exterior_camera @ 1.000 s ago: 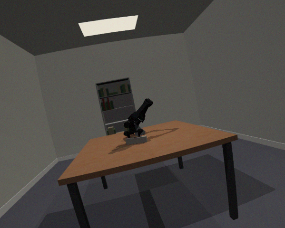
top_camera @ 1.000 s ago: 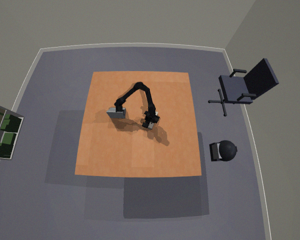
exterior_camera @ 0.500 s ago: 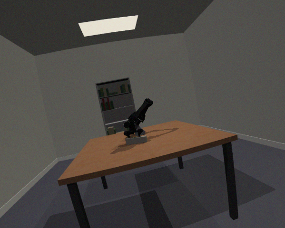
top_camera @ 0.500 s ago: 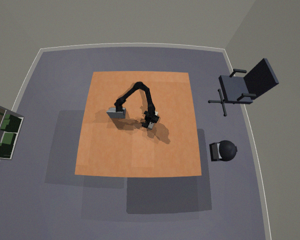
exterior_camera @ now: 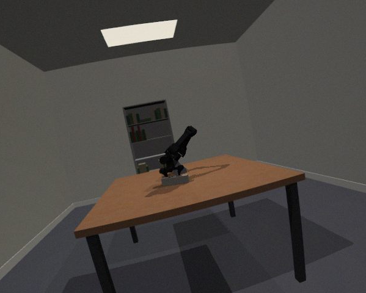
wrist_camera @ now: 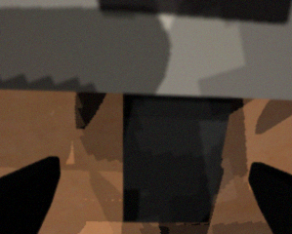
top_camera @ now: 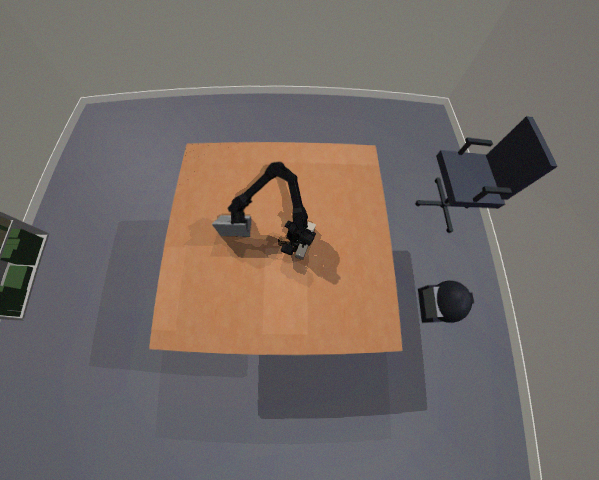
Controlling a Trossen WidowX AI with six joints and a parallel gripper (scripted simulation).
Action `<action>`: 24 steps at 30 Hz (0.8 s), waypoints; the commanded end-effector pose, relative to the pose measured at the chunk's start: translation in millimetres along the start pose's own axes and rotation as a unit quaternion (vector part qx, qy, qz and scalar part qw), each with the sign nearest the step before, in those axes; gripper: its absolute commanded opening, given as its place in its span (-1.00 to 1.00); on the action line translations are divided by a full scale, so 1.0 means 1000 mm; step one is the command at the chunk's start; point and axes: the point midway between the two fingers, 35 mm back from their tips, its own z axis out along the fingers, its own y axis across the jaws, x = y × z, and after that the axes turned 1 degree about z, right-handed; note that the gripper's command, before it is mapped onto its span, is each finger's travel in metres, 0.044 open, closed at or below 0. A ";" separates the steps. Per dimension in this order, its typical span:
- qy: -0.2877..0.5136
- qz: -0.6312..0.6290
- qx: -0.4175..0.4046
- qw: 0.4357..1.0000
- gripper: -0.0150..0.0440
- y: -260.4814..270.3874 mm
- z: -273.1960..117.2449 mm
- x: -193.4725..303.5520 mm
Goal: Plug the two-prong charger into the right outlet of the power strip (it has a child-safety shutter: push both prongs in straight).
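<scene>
The grey power strip (top_camera: 301,251) (exterior_camera: 175,180) (wrist_camera: 204,58) lies on the table under the arm's wrist, which hides its middle in the top view. In the wrist view it crosses the top, with a dark recess at the upper edge. A dark block, apparently the charger (wrist_camera: 172,161), stands at the strip's lower edge in that view. My gripper (wrist_camera: 156,169) is open, one finger on each side of the block, with gaps to both. The prongs do not show, and whether they are inside an outlet cannot be told.
The wooden table (top_camera: 211,304) (exterior_camera: 123,206) (wrist_camera: 25,127) carries the arm's grey base (top_camera: 232,227), to the left of the strip in the top view. A chair (top_camera: 470,178) and a dark round object (top_camera: 453,301) stand beyond the table's right edge.
</scene>
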 end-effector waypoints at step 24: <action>0.002 -0.001 0.000 1.000 1.00 -0.001 0.002 0.032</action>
